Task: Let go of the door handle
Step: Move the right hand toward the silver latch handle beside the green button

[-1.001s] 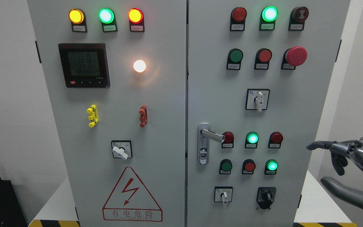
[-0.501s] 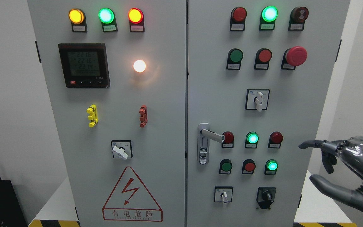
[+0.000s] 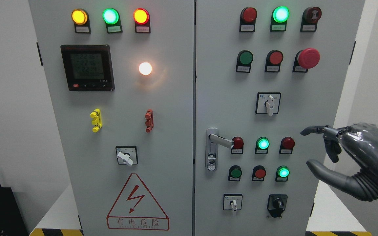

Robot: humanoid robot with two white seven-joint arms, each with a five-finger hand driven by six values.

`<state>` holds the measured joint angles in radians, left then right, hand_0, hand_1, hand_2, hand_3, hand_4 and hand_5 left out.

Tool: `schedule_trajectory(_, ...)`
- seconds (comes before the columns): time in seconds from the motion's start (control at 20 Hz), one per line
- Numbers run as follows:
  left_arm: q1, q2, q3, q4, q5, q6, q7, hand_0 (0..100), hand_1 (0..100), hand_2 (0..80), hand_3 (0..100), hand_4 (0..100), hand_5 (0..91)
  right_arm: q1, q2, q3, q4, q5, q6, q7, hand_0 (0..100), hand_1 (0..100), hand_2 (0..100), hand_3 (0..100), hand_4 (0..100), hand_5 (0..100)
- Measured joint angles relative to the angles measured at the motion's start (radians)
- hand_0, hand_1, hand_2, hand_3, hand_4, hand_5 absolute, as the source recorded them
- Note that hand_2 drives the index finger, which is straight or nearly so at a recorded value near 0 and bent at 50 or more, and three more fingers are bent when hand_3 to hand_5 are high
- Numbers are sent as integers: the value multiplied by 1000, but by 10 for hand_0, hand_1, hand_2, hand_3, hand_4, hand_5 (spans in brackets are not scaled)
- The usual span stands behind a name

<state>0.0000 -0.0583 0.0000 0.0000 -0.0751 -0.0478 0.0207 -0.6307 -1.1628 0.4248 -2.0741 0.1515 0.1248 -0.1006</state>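
Right hand [image 3: 346,157], index finger pointing and holding nothing, hangs well right of the door handle [image 3: 220,140] on the cabinet's right door [image 3: 228,82]; withdraw straight, avoiding nearby buttons.

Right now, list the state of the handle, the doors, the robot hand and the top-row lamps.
door handle: free, nothing gripping it
right hand: index finger pointing, others curled, off to the handle's right, holding nothing
cabinet doors: closed
top-left lamps: amber, green and red all lit
top-right green lamp: lit
top-right red lamp: unlit
emergency stop button: untouched
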Motion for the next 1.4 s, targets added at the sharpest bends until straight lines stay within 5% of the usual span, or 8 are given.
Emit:
schedule_trajectory(0.45, 0, 0, 0, 0, 0, 0, 0, 120, 389, 0, 0, 0, 0, -121, 65, 132, -5, 5, 42, 1, 406, 137, 330, 981, 997, 1000)
schedule_trajectory(1.05, 0, 0, 0, 0, 0, 0, 0, 120, 389, 0, 0, 0, 0, -279, 127, 300, -9, 8, 200, 5, 381, 100, 411, 1000, 1000, 1000)
schedule_trajectory(1.4, 0, 0, 0, 0, 0, 0, 0, 120, 389, 0, 0, 0, 0, -373, 186, 396, -11, 12, 328, -47, 370, 114, 426, 1000, 1000, 1000)
